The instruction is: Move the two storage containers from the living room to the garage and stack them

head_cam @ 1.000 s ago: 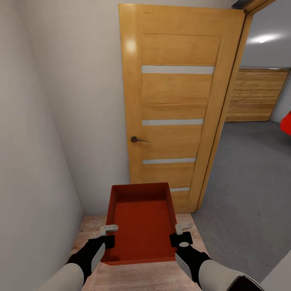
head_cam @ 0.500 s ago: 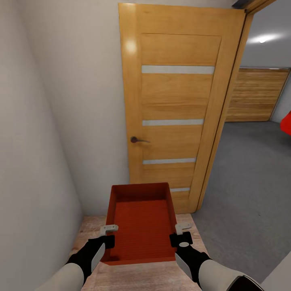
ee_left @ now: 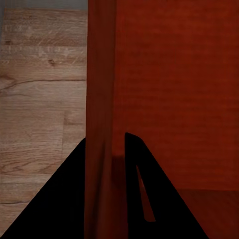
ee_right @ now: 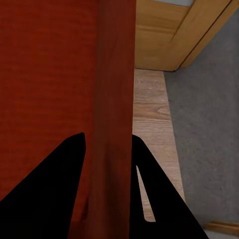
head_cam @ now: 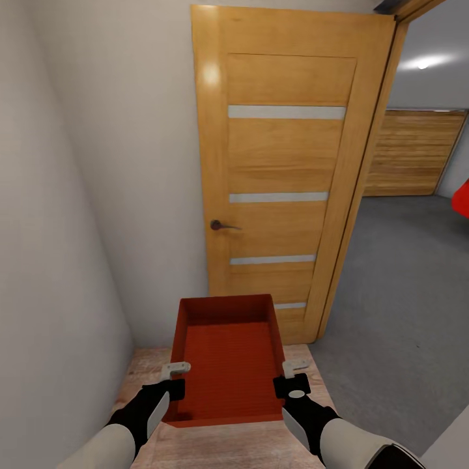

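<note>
Nothing has moved: left gripper (head_cam: 173, 380) clamps the storage container's (head_cam: 228, 365) left wall, the bin held above wood-plank flooring (head_cam: 146, 365) facing an open door (head_cam: 286, 169), right gripper (head_cam: 292, 376) clamping its right wall.

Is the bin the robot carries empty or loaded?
Empty: the bin shows only its bare ribbed bottom, held level between both grippers.
</note>
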{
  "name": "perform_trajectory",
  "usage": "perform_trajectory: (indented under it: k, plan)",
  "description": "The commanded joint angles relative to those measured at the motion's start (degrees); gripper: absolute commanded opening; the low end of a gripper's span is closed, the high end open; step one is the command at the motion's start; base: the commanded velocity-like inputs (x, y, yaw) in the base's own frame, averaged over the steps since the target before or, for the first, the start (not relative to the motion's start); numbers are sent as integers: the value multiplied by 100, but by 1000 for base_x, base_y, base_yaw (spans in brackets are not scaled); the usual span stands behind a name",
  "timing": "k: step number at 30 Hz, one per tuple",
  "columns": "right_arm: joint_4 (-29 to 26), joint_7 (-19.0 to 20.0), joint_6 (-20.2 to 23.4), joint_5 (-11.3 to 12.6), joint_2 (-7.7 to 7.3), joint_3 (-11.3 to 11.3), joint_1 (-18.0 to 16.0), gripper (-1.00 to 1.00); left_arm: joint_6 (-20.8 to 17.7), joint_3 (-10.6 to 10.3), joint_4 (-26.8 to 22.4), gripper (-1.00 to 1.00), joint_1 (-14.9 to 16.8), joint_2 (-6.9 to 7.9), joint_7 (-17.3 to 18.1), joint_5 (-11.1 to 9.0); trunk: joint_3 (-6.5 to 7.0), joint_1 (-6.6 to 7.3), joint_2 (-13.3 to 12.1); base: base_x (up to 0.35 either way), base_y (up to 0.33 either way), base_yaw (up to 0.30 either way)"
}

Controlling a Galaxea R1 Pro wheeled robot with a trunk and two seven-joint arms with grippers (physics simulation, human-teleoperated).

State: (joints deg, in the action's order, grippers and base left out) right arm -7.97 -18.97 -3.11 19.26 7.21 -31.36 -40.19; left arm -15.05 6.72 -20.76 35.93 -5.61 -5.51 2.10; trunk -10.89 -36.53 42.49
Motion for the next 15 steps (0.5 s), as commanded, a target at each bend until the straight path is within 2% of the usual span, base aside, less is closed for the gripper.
perform_trajectory:
  k: [1,5,15]
  plan:
    - [15,-10,-23,140,-53,78,-7,-100,-34,-39,-30,-100,2,270,-29,38,-9,-1,8,0,0,-15]
    - [15,-10,-23,140,-50,78,-7,-100,-34,-39,-32,-100,2,268,-29,38,-9,-1,8,0,0,-163]
    - [15,-10,-23,140,-52,78,-7,-100,-34,-39,-34,-100,2,267,-23,37,-9,-1,8,7,4,-274]
